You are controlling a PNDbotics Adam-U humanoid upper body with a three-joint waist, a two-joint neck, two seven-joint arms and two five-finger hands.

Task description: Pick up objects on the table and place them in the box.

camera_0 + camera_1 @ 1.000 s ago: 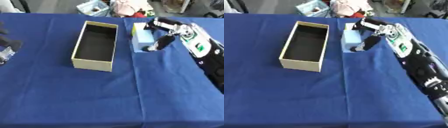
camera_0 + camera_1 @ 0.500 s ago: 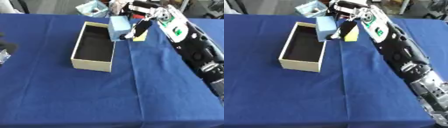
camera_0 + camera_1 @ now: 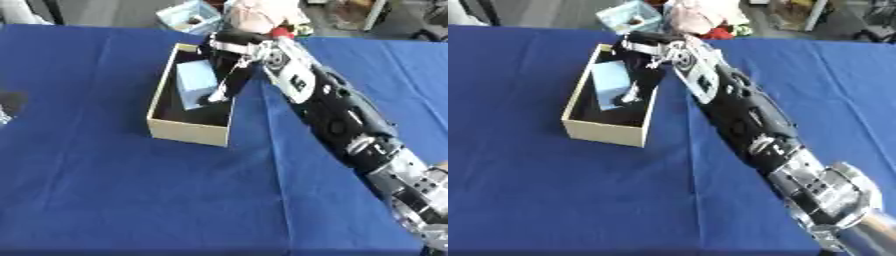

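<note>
The table (image 3: 105, 200) is covered with matt blue cloth. The box (image 3: 188, 131) looks like pale cardboard, dark and matt inside. The light blue object (image 3: 196, 82) seems smooth, maybe plastic. The right hand (image 3: 229, 60) is black with silver, slightly shiny parts.

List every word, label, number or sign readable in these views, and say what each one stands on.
None can be read.
Light blue block held by the right hand over the open cardboard box: no print shows.
Black right arm: white patches with green marks, too blurred to read.
Blue tablecloth: plain.
</note>
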